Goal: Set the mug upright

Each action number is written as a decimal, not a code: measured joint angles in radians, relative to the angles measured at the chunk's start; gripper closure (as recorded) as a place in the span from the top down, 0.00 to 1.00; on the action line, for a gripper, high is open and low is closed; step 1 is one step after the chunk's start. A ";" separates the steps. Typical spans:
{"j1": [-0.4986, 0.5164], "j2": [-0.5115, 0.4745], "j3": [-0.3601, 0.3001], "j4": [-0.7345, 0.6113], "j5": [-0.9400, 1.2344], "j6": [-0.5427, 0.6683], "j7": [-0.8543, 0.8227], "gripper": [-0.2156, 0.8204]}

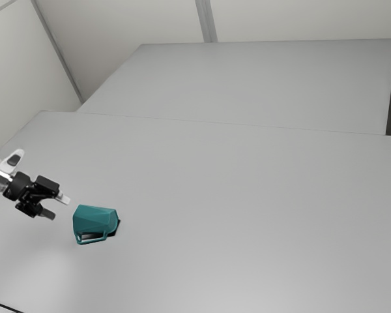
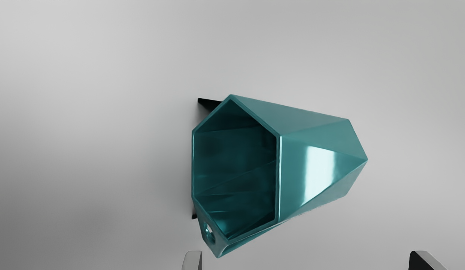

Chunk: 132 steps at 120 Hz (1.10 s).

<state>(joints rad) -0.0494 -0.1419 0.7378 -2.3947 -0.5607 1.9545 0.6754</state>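
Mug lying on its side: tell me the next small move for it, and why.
I'd probably ease the open gripper toward the mug, fingers kept apart to straddle it. The mug lies tipped on the table just beyond the fingertips, and nothing is gripped yet. The handle sits near one finger, so a careful approach seems wise.

The wrist view's edge crops the pincer (image 1: 58, 207).
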 joint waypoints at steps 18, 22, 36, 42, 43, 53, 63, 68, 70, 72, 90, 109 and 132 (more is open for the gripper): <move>0.006 0.044 0.002 0.007 -0.037 0.019 0.048 0.79; 0.009 0.057 0.002 0.010 -0.047 0.022 0.058 0.79; 0.024 0.115 0.000 0.025 -0.105 0.032 0.101 0.79; 0.028 0.143 0.000 0.035 -0.131 0.036 0.118 0.79; 0.028 0.147 -0.001 0.037 -0.134 0.037 0.121 0.79; 0.035 0.177 -0.008 0.054 -0.168 0.042 0.147 0.79; 0.025 0.190 -0.013 0.058 -0.197 0.047 0.169 0.79; 0.017 0.193 -0.019 0.059 -0.209 0.048 0.179 0.79; 0.014 0.194 -0.021 0.059 -0.214 0.049 0.183 0.79; 0.010 0.195 -0.023 0.059 -0.219 0.050 0.187 0.79; -0.015 0.167 -0.036 0.046 -0.244 0.053 0.216 0.79; -0.031 0.147 -0.038 0.020 -0.256 0.055 0.238 0.79; -0.046 0.148 -0.041 0.010 -0.270 0.057 0.257 0.79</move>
<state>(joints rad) -0.0951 0.0060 0.6972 -2.3848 -0.8306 2.0112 0.9327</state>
